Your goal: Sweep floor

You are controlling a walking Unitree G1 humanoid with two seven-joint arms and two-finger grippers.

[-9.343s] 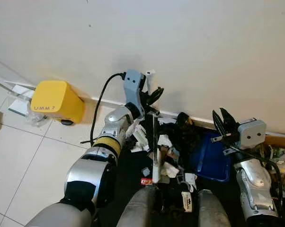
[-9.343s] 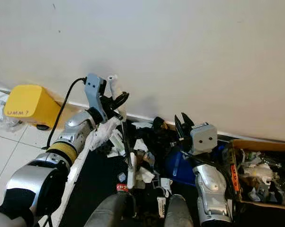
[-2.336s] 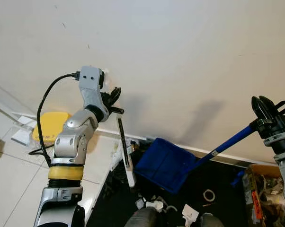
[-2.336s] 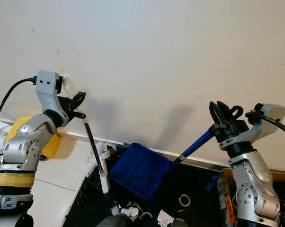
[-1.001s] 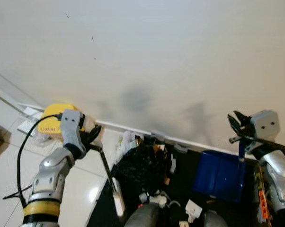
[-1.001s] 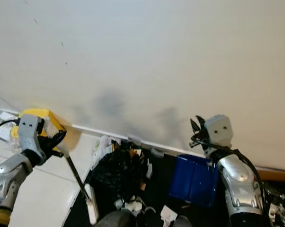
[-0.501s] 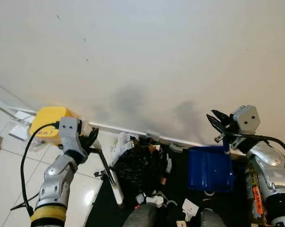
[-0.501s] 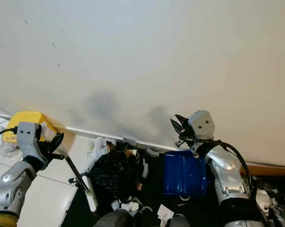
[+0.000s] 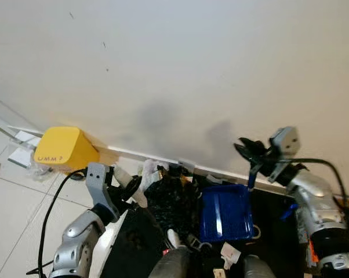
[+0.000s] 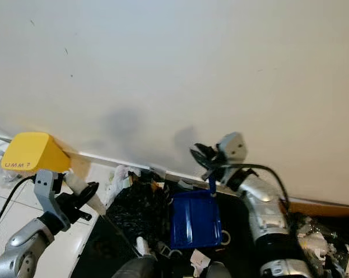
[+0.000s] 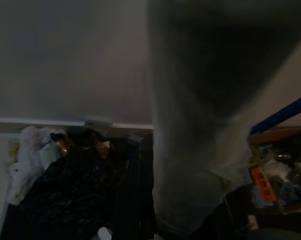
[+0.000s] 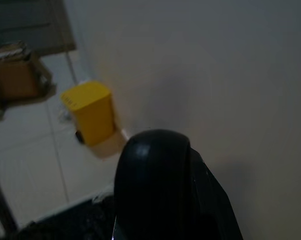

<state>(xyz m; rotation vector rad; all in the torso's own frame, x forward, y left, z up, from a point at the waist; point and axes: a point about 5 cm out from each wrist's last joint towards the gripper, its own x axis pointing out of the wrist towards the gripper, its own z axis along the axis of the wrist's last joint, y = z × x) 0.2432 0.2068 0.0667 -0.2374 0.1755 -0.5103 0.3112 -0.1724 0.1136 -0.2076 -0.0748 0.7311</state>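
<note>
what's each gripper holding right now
left gripper: shut on the brush handle, by the black trash pile.
right gripper: shut on the blue dustpan handle.

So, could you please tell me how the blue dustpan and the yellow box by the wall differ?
The blue dustpan is a flat, shallow tray on the dark mat, while the yellow box is a bulky closed block on the pale tiles. The dustpan has a long blue handle held at the right claw; nothing touches the box. The dustpan sits beside the litter pile; the box stands apart from it. Both lie near the wall.
</note>
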